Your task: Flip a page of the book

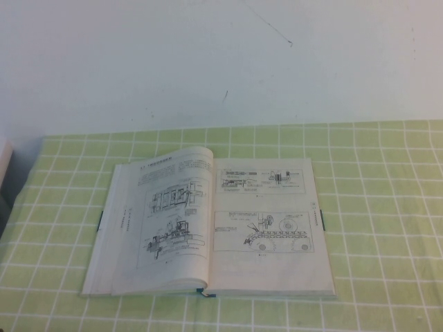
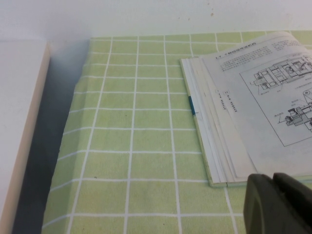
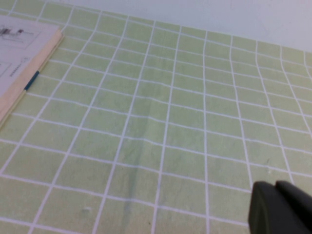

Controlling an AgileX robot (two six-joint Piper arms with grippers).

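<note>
The book lies open and flat on the green checked cloth, with dark teal cover edges at its sides. The page is the top leaf on the left, arched slightly near the spine, its large machine diagram face up; its other face is hidden. My left gripper is shut and empty, raised beside the book's near left corner, with the page beyond it. My right gripper is shut and empty over bare cloth, well right of the book. Neither gripper shows in the high view.
The green checked cloth covers the table up to a white wall. A pale beige object stands past the cloth's left edge, with a dark gap between them; it also shows in the high view.
</note>
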